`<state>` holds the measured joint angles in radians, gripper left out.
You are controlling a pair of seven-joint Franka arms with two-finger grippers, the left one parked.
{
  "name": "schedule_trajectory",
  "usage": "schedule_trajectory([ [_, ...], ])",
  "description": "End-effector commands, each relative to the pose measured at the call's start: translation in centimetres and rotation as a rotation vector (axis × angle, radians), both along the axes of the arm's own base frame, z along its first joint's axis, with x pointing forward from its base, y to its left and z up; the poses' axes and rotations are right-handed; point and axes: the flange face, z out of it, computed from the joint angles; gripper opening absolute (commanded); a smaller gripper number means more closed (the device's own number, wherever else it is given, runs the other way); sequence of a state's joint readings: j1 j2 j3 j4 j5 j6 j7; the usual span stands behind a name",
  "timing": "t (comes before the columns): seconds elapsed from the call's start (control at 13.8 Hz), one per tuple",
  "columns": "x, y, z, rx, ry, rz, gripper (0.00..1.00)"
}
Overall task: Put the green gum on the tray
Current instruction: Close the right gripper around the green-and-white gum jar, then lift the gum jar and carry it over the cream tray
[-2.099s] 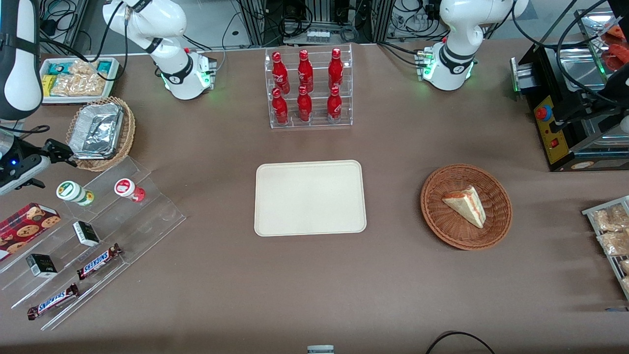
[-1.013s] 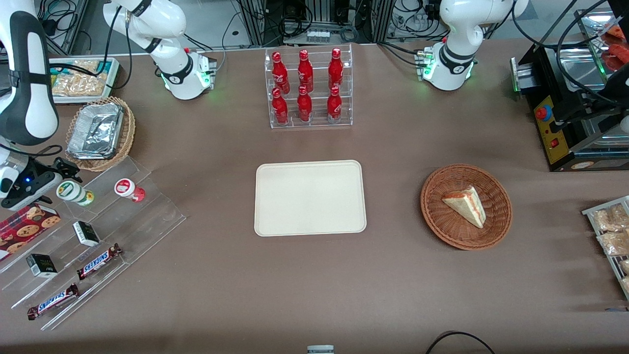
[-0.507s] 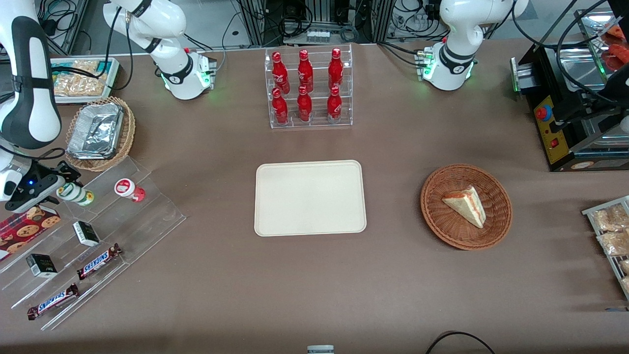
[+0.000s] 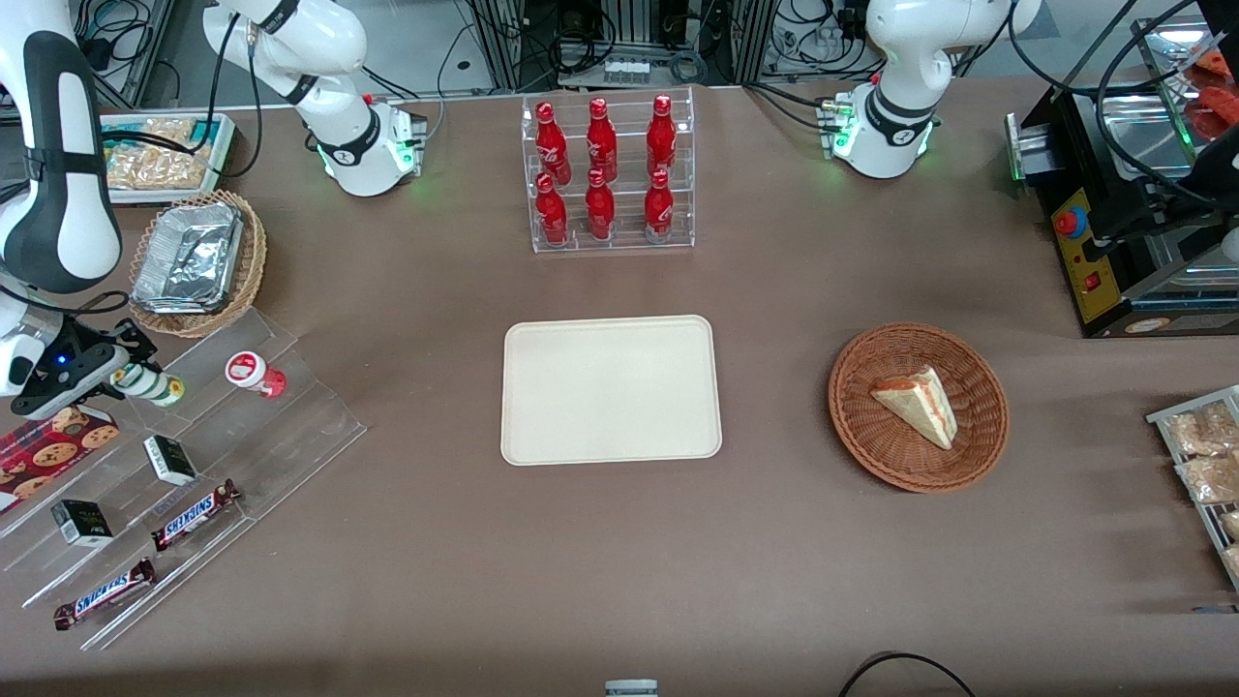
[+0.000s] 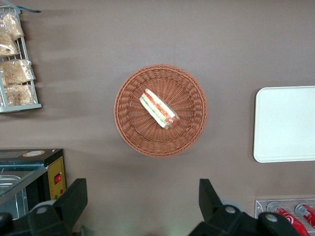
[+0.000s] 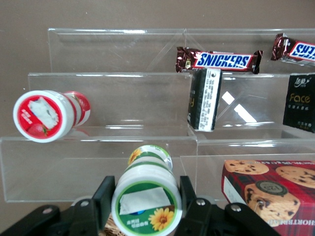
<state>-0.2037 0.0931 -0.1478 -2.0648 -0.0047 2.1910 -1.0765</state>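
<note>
The green gum (image 4: 157, 386), a white canister with a green-rimmed lid, lies on its side on the top step of the clear stepped stand (image 4: 290, 426) at the working arm's end of the table. My gripper (image 4: 121, 376) is at its lid end. In the right wrist view the black fingers (image 6: 105, 192) press against both sides of the green gum (image 6: 146, 201), so the gripper (image 6: 146, 194) is shut on it. The gum still rests on the stand. The cream tray (image 4: 610, 390) lies flat at the table's middle, also visible as the tray (image 5: 285, 123) in the left wrist view.
A red-lidded canister (image 4: 254, 373) lies on the next step down from the gum. Lower steps hold dark boxes (image 4: 169, 459) and Snickers bars (image 4: 194, 513). A cookie box (image 4: 44, 440) is close to the gripper. A foil-filled wicker basket (image 4: 198, 261) and a bottle rack (image 4: 608, 174) stand farther from the camera.
My gripper came down from beside the foil basket to the green gum's lid end and its fingers now sit on either side of the lid. The gum has hardly shifted.
</note>
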Motion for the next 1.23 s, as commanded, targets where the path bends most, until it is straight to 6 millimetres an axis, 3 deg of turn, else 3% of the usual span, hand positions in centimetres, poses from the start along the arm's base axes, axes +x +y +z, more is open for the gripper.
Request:
schedule_trajectory([
  [0.0, 1.2, 1.6, 2.7, 0.022, -0.007, -0.017, 0.00],
  [0.29, 3.6, 7.4, 5.3, 0.031, 0.020, -0.092, 0.00],
  [0.43, 4.7, 11.7, 5.4, 0.031, 0.034, -0.126, 0.00],
  [0.72, 5.5, 20.8, 4.7, 0.027, 0.043, -0.203, 0.00],
  [1.16, 6.2, 34.2, 0.6, 0.000, 0.074, -0.377, 0.00],
])
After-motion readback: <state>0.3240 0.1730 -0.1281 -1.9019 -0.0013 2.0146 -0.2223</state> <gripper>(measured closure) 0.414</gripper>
